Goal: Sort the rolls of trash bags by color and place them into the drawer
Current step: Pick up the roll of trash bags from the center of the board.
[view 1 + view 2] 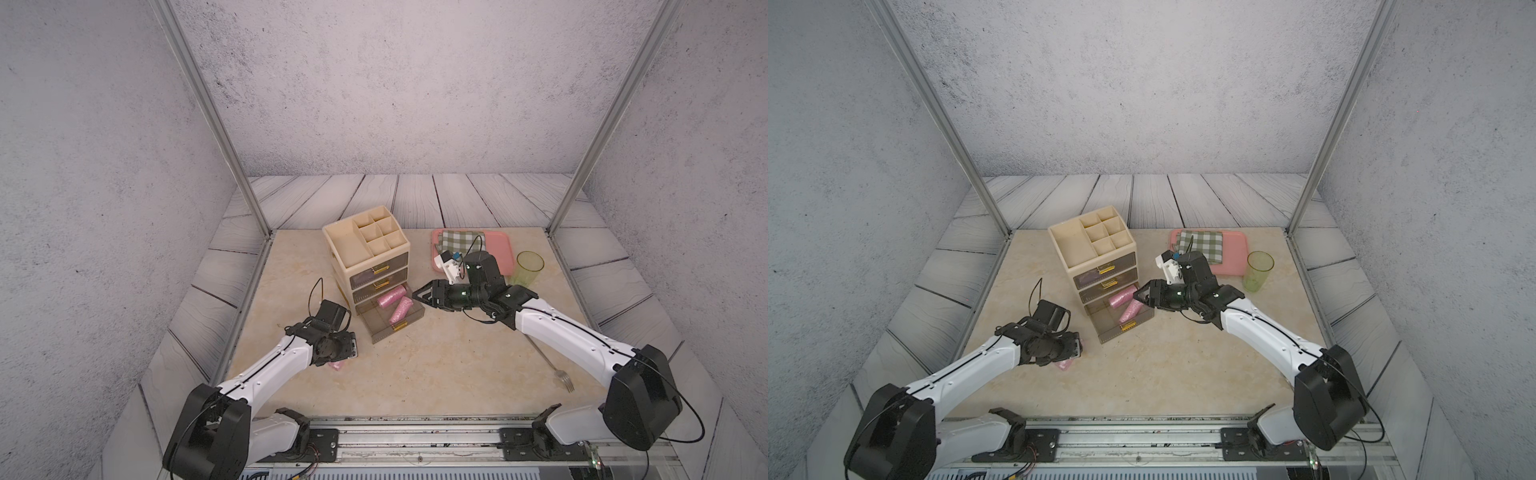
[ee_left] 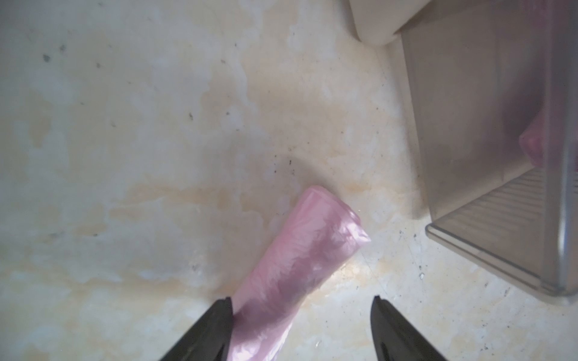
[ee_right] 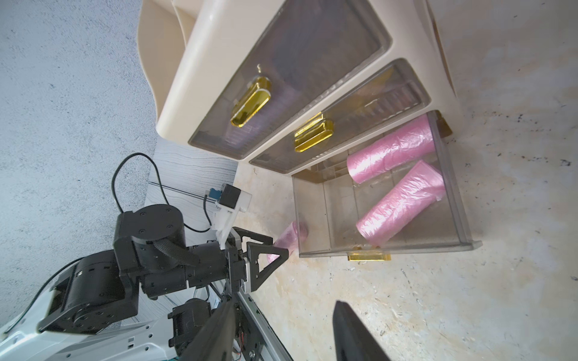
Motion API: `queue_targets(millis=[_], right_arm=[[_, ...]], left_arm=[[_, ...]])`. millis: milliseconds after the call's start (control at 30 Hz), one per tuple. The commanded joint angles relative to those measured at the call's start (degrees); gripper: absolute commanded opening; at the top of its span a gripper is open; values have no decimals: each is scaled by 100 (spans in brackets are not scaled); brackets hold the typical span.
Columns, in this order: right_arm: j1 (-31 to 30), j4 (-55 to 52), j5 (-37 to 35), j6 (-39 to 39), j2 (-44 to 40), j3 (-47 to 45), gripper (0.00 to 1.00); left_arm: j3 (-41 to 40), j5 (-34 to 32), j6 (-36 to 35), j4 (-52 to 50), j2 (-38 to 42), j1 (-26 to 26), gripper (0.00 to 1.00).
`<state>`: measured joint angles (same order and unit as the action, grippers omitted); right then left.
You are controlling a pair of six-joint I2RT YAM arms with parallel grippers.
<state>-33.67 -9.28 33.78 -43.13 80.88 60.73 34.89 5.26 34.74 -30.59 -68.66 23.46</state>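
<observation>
On the counter [image 1: 436, 365], a cream organizer [image 1: 345, 249] stands with its bottom drawer [image 1: 376, 324] pulled out. The two drawers above it are closed.

Two pink rolls lie inside the open drawer. The rear roll [image 3: 394, 150] lies close to the organizer front, and the front roll [image 3: 400, 206] lies diagonally ahead of it. A third pink roll [image 2: 300, 250] lies on the counter near the drawer, on its left.

Left pincer [image 2: 301, 304]: jaws spread wide and straddling one end of the third pink roll. One finger [image 2: 219, 325] touches the roll and the other stands clear, so the roll is not gripped.

Right pincer [image 3: 286, 304]: jaws partly apart with nothing between them, positioned at the right side of the open drawer.

Behind the right arm, a pink tray [image 1: 498, 253] carries a checked cloth [image 1: 459, 241]. A green cup [image 1: 530, 266] stands beside the tray. A fork [image 1: 552, 365] lies on the counter beside the right arm.
</observation>
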Motion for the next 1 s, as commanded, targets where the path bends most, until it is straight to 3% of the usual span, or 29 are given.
queue_targets(millis=[0, 267, 567, 667, 833, 967], right_arm=[[25, 124, 172, -81, 111, -77, 54], [22, 171, 173, -116, 89, -234, 54], [28, 481, 258, -274, 91, -426, 55], [31, 425, 207, -218, 51, -456, 55], [59, 295, 179, -125, 22, -451, 55], [121, 213, 207, -57, 15, -450, 55]], left_arm=[[-124, 139, 24, -108, -61, 44, 74], [-107, -157, 68, -120, -233, 158, 69], [68, -337, 55, 29, -647, 154, 52], [105, -291, 33, 99, -811, 158, 45], [171, -176, -58, 83, -742, 159, 20], [280, -78, -259, -249, -268, 159, 13]])
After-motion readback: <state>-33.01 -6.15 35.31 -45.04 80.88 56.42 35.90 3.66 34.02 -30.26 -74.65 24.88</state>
